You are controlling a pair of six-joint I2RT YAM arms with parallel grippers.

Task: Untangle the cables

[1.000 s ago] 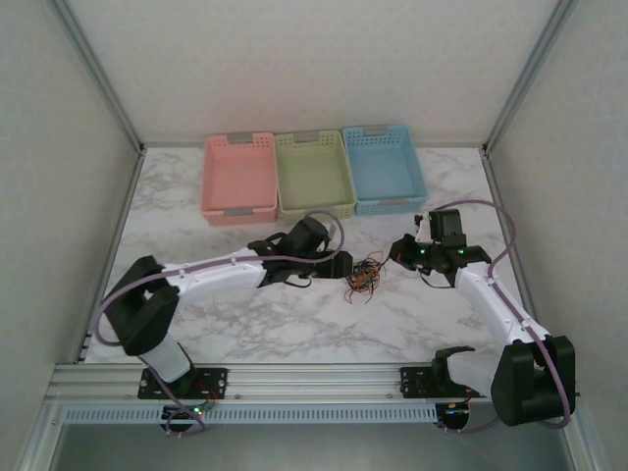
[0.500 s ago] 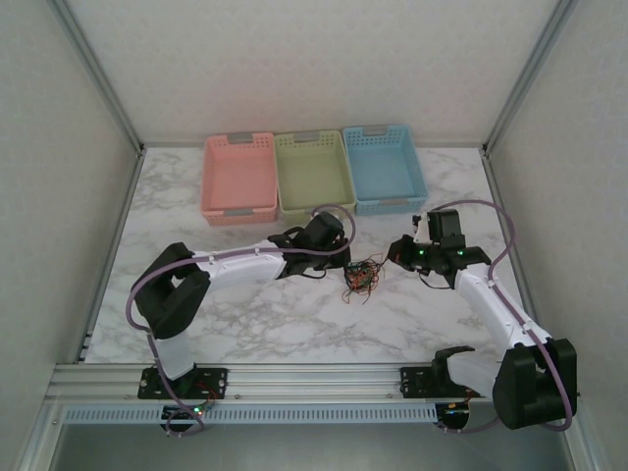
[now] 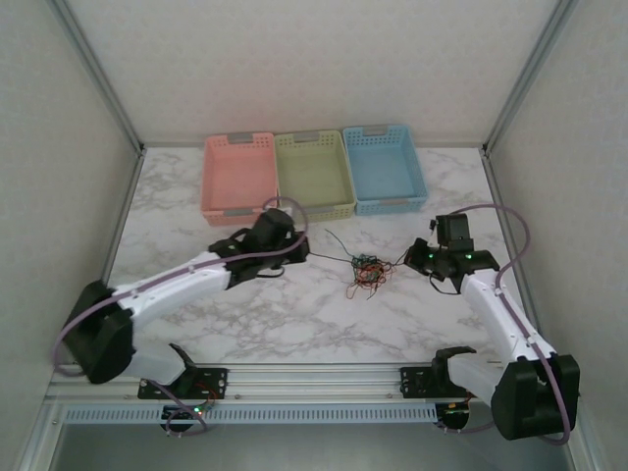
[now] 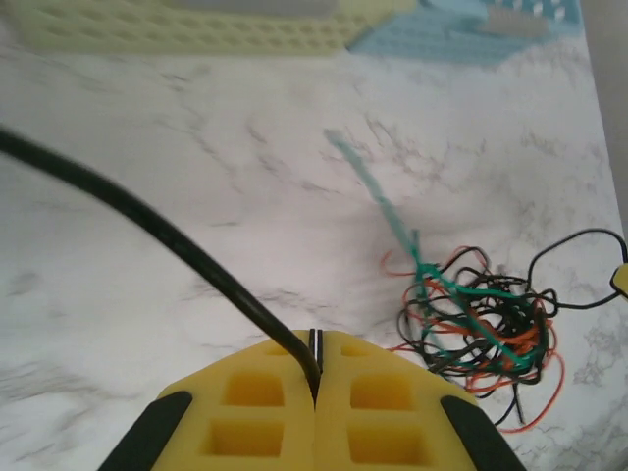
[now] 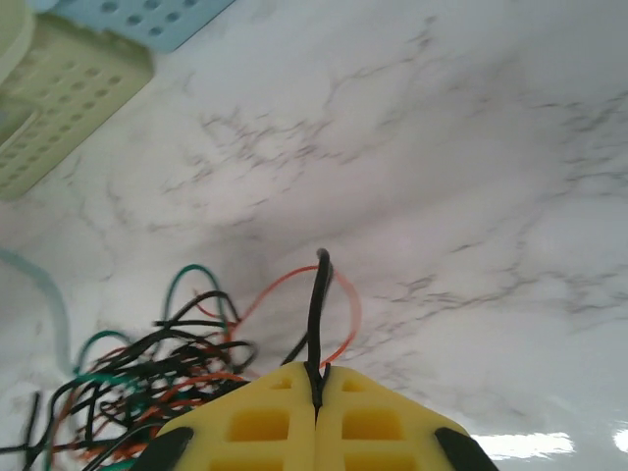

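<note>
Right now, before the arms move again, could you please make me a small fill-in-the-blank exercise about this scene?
1. The left claw pinches a wire whose colour is ____.
2. The basket standing between the pink basket and the blue basket is ____.
3. The tangle of cables lies ____ the left claw and the right claw.

Missing words: black; green; between.

one pink basket (image 3: pixel 238 177), one green basket (image 3: pixel 314 173), one blue basket (image 3: pixel 385 169), one tangle of cables (image 3: pixel 366 275), two grippers (image 4: pixel 316 368) (image 5: pixel 316 388)
</note>
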